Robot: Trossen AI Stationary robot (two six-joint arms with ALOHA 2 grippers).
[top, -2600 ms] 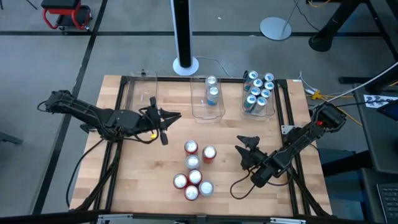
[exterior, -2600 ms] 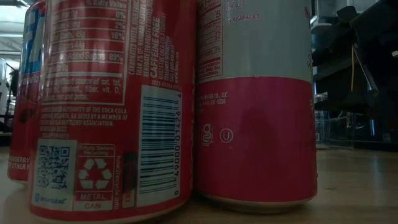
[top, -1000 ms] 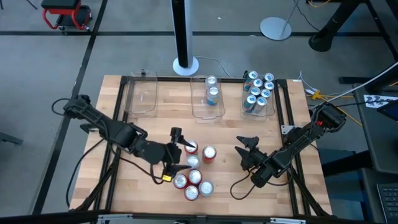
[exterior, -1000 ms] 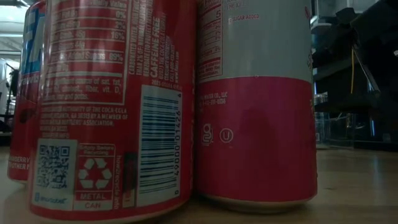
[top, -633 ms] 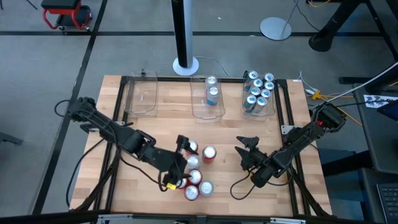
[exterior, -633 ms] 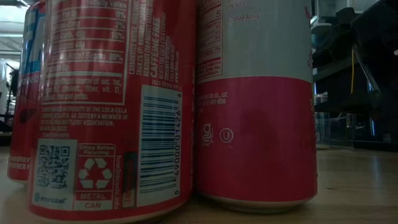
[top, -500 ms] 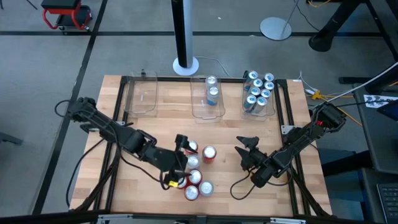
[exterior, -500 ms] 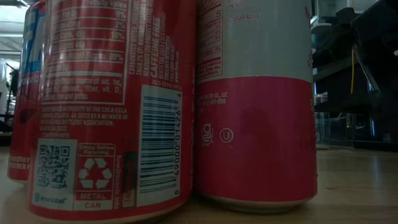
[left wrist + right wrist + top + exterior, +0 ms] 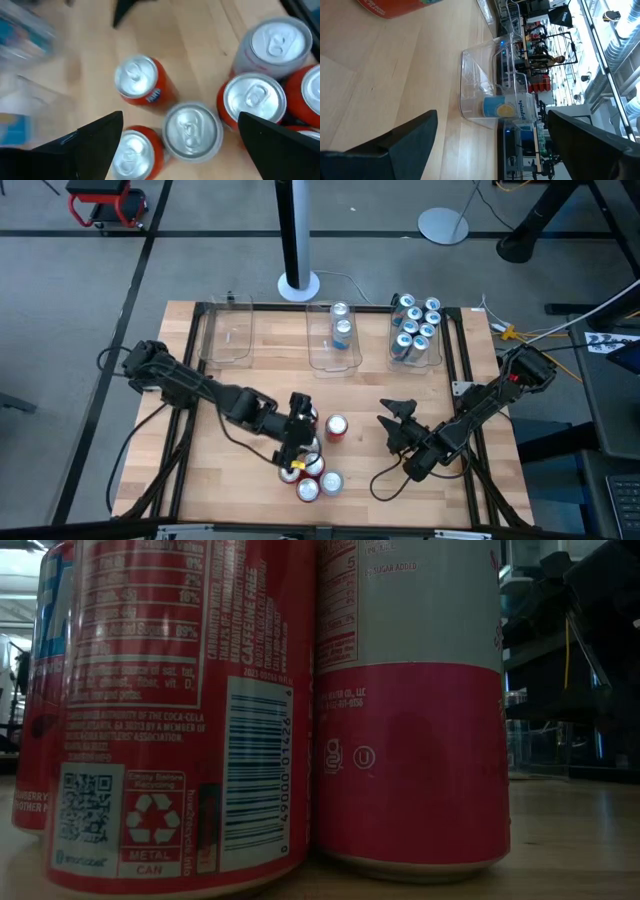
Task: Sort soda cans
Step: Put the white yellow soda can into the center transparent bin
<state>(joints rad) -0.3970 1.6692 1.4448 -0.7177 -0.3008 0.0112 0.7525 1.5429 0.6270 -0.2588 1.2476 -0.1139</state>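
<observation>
Loose cans (image 9: pixel 318 465) – clustered mid-surface, unsorted; others already binned at the far edge (image 9: pixel 415 330). Left gripper (image 9: pixel 298 435) – fingers spread wide above the cluster, poised to pick. Right gripper (image 9: pixel 392 418) – waiting nearby, fingers released.

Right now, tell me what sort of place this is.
Probably a robotics lab or workshop: a wooden table on a grey floor, clear bins of soda cans, and equipment racks beyond.

Even overhead light; low view dim, left wrist view blurred.
</observation>
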